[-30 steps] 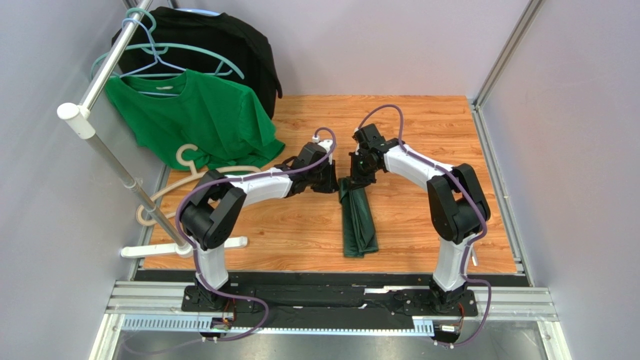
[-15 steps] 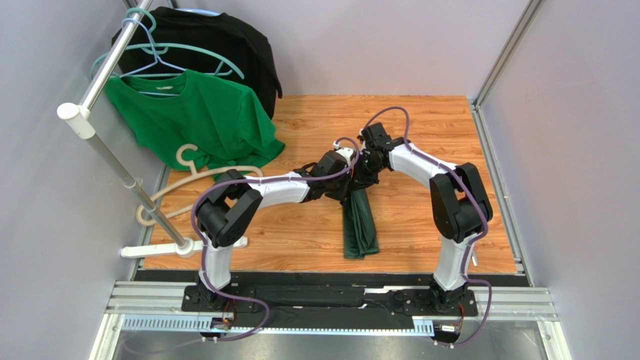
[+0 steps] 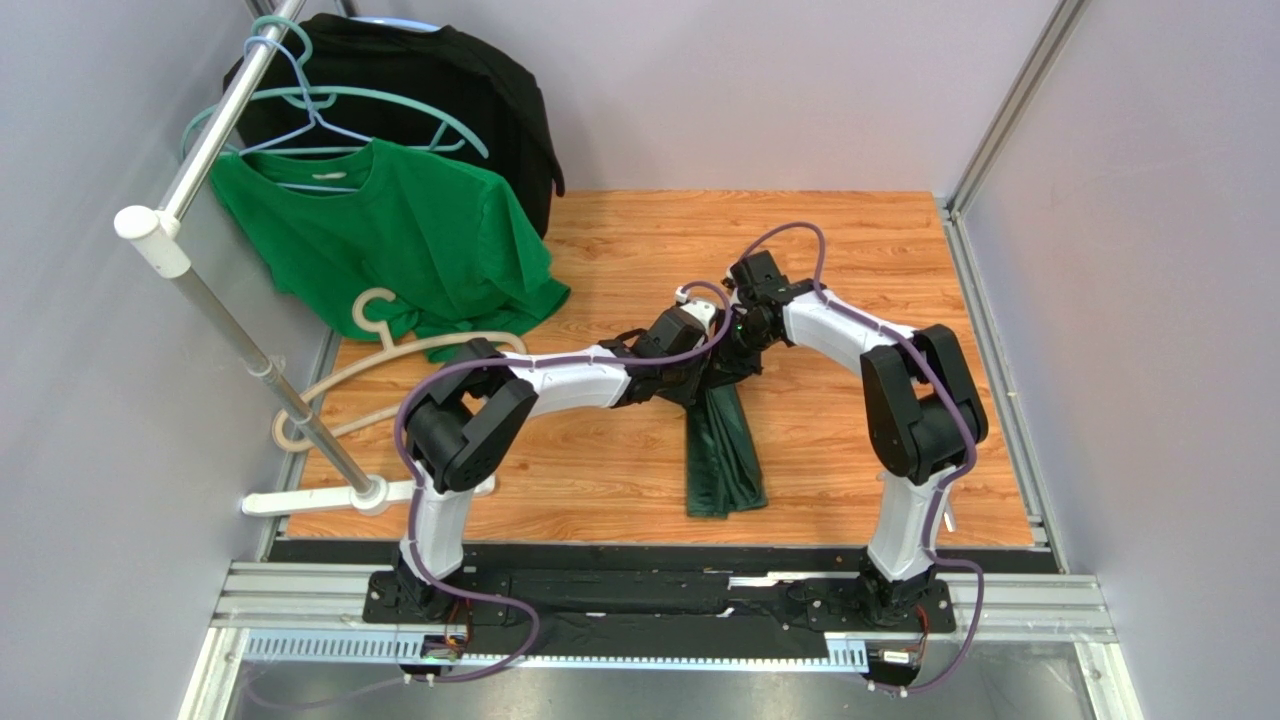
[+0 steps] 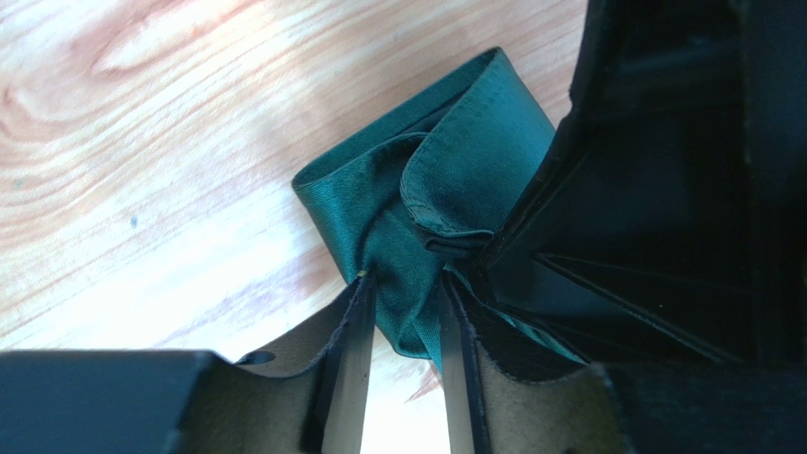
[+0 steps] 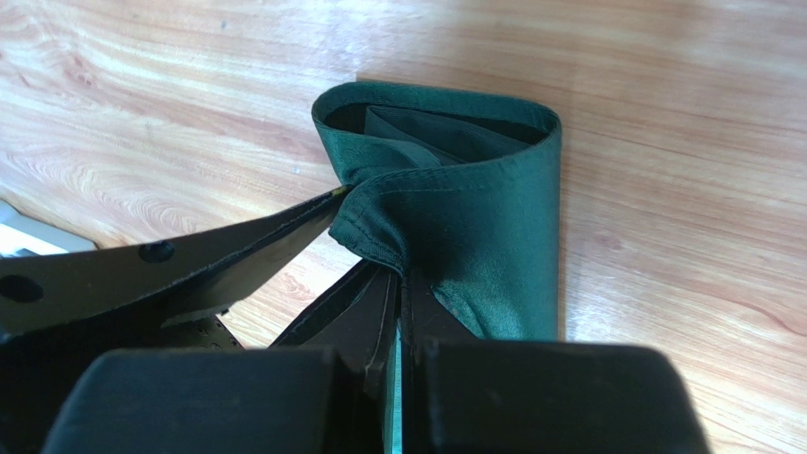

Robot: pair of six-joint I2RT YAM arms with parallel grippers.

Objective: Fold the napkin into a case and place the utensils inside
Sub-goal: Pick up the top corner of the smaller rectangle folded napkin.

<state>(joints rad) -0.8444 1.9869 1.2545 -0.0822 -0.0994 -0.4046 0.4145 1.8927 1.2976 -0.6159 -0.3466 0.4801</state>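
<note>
Seen from overhead, two robot arms reach inward and meet over a wooden counter point(image 3: 842, 240), both at the same end of a dark green napkin point(image 3: 723, 458). The napkin lies flat as a narrow, layered strip that runs from the claws back toward the arm bases. The folding looks largely done, and the work now seems to be shaping the mouth of the case. The right claw point(image 5: 398, 288) is closed tight, pinching a stitched corner of the top layer. Just beyond it the cloth curls up into an open loop, apparently lifted that way to form a pocket. The left claw point(image 4: 405, 281) comes in from the side, close against the right claw. Its two fingers point(image 4: 352, 359) stand narrowly apart with a bunched fold of the same end between them, and it is not possible to tell whether they pinch that fold or only straddle it. Well off to the left claw's outer side, a brighter green T-shirt point(image 3: 394, 240) and a black garment point(image 3: 451, 83) hang from a metal rack point(image 3: 226, 135), apart from the work. A utensil is partly in view beside the right arm's base. No brand or readable writing shows on anything.
</note>
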